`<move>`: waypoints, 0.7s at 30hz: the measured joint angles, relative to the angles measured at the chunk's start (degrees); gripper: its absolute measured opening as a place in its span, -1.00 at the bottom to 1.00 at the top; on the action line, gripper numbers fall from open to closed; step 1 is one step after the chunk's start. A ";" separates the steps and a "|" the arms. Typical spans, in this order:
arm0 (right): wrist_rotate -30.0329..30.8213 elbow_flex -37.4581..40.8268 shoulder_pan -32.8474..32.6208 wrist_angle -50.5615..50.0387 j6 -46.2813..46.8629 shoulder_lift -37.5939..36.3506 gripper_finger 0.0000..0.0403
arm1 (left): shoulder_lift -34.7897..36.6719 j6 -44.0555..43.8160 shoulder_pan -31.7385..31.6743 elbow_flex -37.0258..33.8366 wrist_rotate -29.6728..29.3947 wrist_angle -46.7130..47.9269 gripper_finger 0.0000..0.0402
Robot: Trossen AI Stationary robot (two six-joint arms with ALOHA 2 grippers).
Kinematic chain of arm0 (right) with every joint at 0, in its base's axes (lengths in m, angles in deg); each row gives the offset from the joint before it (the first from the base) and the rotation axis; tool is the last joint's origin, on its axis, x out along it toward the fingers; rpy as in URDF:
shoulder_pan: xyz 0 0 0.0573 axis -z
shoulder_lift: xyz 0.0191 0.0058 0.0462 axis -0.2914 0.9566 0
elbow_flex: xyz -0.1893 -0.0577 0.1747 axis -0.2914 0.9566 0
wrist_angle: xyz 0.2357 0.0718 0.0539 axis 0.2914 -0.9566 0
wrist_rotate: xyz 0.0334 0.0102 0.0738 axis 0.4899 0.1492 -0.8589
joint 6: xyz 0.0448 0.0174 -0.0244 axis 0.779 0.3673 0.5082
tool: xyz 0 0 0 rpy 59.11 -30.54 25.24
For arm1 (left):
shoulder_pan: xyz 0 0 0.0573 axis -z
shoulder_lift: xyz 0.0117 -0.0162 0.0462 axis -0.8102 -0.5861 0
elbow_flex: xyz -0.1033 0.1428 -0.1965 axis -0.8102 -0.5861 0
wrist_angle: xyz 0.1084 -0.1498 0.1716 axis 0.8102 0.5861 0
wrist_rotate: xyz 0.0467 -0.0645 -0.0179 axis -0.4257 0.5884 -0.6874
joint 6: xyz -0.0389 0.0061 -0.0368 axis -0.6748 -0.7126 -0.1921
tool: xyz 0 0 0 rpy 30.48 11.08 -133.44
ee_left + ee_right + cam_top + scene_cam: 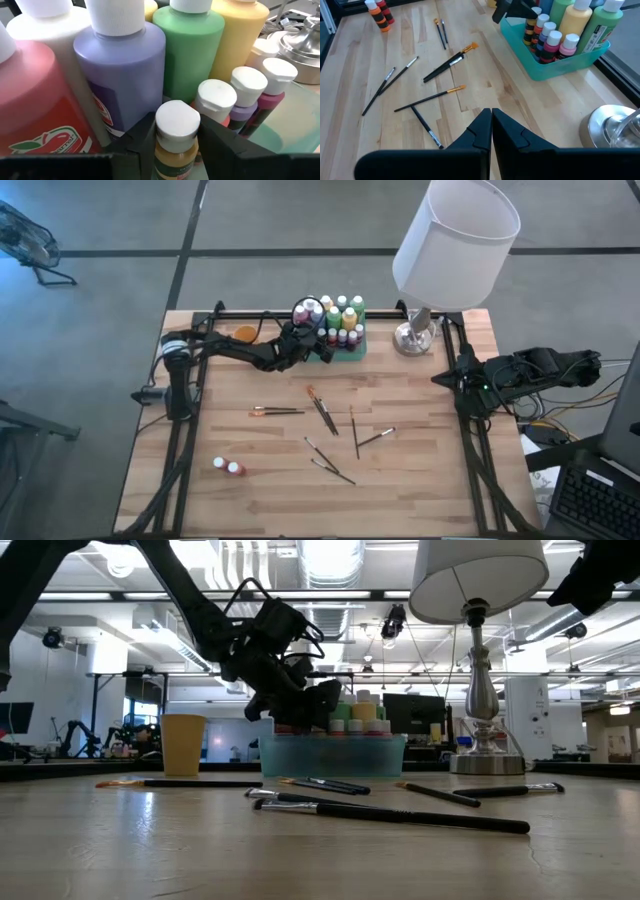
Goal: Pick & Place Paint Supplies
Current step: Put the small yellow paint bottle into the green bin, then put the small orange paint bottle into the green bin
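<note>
Nearest the green tray (555,67), brushes (322,412) lie loose on the bench (420,480), light, thin, best pinched mid-handle. At the tray's front, the left end effector (176,150) grips a small ochre bottle (175,150) below its cap: rigid, light, slick. Right of the tray, the right end effector (491,131) hangs closed, empty.

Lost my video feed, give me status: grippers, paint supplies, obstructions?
Left gripper at the green tray, closed on a small ochre bottle. Right gripper shut, parked. Brushes still scattered. No obstructions.

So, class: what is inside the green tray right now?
The green tray holds upright paint bottles, big and small; the left gripper grips one yellow bottle. Its floor is mostly covered.
</note>
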 joint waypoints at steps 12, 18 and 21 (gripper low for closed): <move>0.01 0.00 0.02 0.00 0.00 0.01 -0.96 | 0.09 1.56 -0.02 -0.02 0.25 0.19 -0.20; 0.00 0.00 0.02 0.00 0.00 0.01 -0.96 | 0.43 1.90 -0.02 0.20 1.29 0.48 0.11; 0.01 0.00 0.01 0.00 0.00 0.01 -0.96 | 1.33 2.07 -0.01 0.39 2.14 1.14 0.21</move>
